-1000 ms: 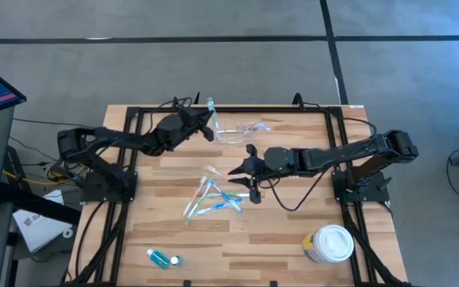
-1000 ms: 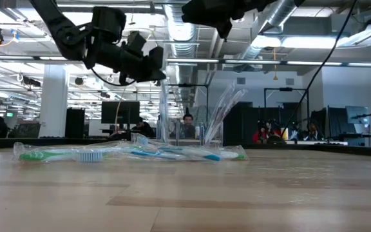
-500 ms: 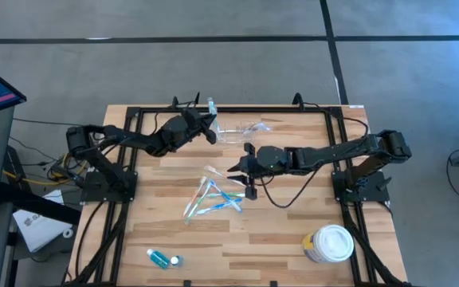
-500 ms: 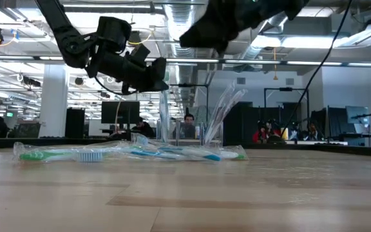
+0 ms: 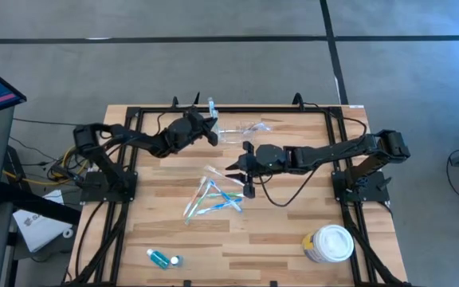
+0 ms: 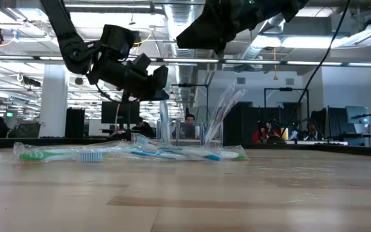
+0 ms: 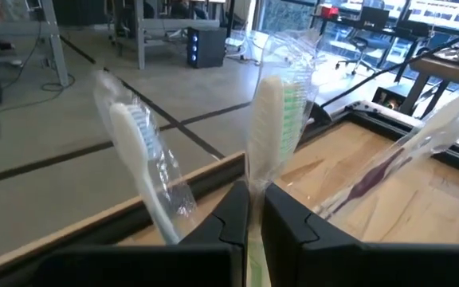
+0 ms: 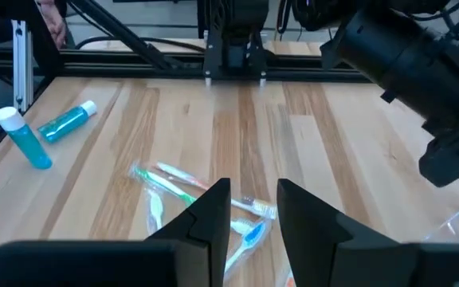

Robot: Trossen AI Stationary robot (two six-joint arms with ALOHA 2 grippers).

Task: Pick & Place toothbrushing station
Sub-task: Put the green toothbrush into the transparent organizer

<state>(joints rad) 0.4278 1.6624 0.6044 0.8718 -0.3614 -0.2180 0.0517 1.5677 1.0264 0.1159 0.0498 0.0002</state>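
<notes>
1. The left gripper (image 5: 211, 127) is raised over the far middle of the wooden tabletop (image 5: 285, 231), just beside the toothbrushing station (image 5: 241, 130).
2. Its fingers (image 7: 231, 221) are pinched nearly together on the handle of a wrapped green-and-white toothbrush (image 7: 272, 119), which stands upright above them in the left wrist view.
3. The toothbrushing station is a clear plastic holder near the far edge of the tabletop, between the two arms; in the high view its outline is faint and its exact footprint cannot be told.
4. Two further wrapped brushes show in the left wrist view: a white toothbrush (image 7: 138, 155) leaning to one side of the held brush, and a purple-handled toothbrush (image 7: 409, 147) leaning to the other. Whether either rests in the holder cannot be told.
5. The right gripper (image 5: 241, 171) hangs above the middle of the tabletop, over the far end of a loose pile of wrapped toothbrushes (image 5: 213, 197).
6. Its fingers (image 8: 213, 209) stand partly apart with nothing between them; the pile lies on the tabletop below, apart from them.
7. A round white-lidded tub (image 5: 330, 243) stands at the near right corner.
8. A small blue bottle (image 5: 162, 258) lies near the near edge on the left.
9. In the low view, the pile lies flat on the wood and both grippers hang clear above it
</notes>
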